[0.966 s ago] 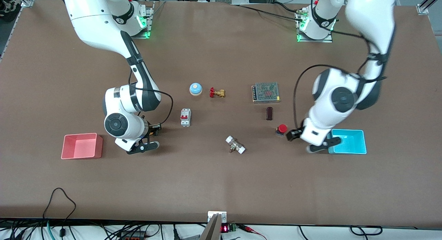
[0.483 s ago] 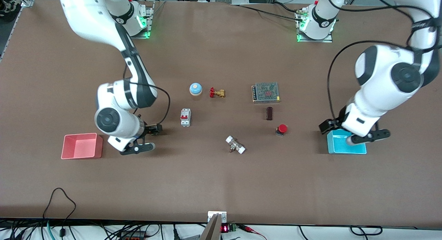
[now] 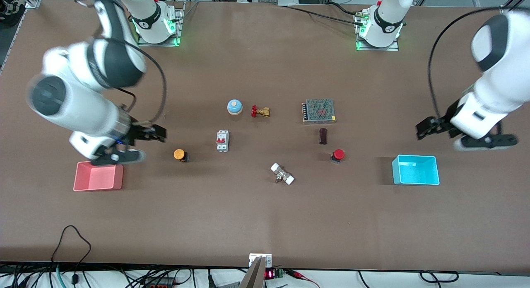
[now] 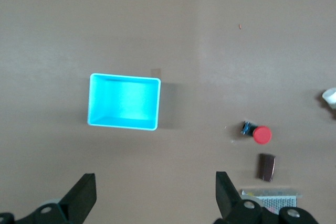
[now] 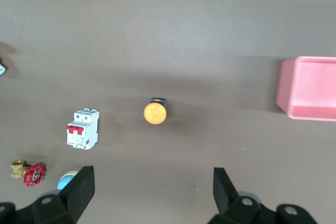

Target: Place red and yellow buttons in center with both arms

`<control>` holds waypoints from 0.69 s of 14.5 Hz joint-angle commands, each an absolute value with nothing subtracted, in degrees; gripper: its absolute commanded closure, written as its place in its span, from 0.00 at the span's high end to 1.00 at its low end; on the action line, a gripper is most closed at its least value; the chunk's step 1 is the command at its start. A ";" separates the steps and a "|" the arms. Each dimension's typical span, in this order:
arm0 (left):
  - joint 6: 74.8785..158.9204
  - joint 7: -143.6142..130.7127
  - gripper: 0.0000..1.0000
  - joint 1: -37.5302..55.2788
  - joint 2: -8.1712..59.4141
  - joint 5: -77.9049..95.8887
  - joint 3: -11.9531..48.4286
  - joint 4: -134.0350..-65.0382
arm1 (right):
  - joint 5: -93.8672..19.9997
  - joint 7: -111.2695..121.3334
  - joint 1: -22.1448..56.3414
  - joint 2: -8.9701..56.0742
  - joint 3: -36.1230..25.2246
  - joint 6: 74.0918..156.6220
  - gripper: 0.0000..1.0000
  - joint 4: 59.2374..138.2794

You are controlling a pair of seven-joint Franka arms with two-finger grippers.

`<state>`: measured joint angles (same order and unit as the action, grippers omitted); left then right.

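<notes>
On tabletop (image 3: 256, 213): red button (image 3: 338, 155), yellow button (image 3: 180, 154), round caps, black bodies | both jaws wide, empty.

Even overhead light, motion-blurred arms

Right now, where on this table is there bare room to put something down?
A wide bare strip of tabletop lies nearer the camera than the pink tray, white-capped fitting and cyan tray. It is crowded around the bell, valve, breaker and red button.

Cyan tray (image 4: 124, 109) apart from red button (image 4: 261, 135) (fingers (image 4: 83, 198) spread).
</notes>
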<state>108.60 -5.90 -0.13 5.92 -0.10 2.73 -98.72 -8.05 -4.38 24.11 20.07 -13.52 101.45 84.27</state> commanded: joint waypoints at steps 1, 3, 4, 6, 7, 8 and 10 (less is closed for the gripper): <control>105.83 -0.72 1.00 -2.54 1.77 -1.05 3.43 -100.20 | -8.88 -3.96 23.55 18.02 -18.00 96.88 1.00 83.15; 105.21 1.31 1.00 -3.07 0.45 -1.05 3.16 -100.37 | -9.14 -1.51 21.38 15.23 -19.60 93.79 1.00 82.71; 105.21 2.62 1.00 -3.77 -0.17 -1.05 3.16 -100.37 | -8.79 -0.19 18.40 14.07 -17.95 93.17 1.00 82.97; 105.21 3.51 1.00 -4.65 -1.66 -1.05 3.25 -100.37 | -5.73 0.96 10.32 11.44 -11.37 90.27 1.00 82.79; 105.03 3.52 1.00 -5.18 -2.63 -1.05 3.34 -100.46 | -3.54 0.97 7.59 9.60 -8.47 90.09 1.00 83.23; 104.33 3.52 1.00 -5.27 -3.51 -1.05 3.34 -100.46 | -1.95 0.97 6.34 8.19 -6.78 89.65 1.00 84.19; 104.06 3.52 1.00 -5.62 -4.92 -1.05 3.43 -100.63 | 0.35 0.88 6.76 5.90 -6.42 88.24 1.00 86.82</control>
